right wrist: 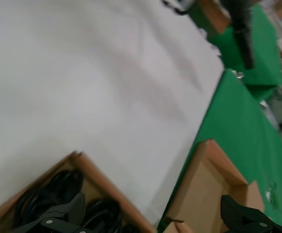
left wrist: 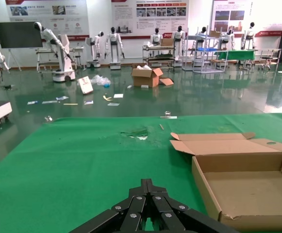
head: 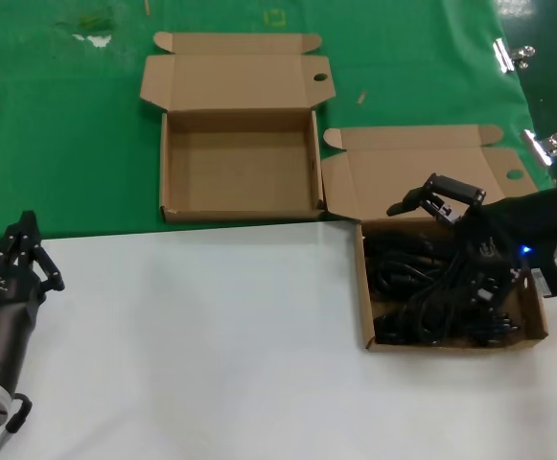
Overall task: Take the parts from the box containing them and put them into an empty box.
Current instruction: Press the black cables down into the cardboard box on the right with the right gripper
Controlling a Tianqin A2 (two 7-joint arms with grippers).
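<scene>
R tool [head: 429,199] hung spread wide over the far edge of the full box [head: 366,287], cords [head: 422,292] piled just below it, lying roughly crosswise I think; L tool [head: 21,247] parked far off, closed.

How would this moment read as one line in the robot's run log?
right tool: open, over brown cardboard box of black power cords | left tool: shut, parked above white tabletop | empty brown cardboard box: nothing inside
</scene>
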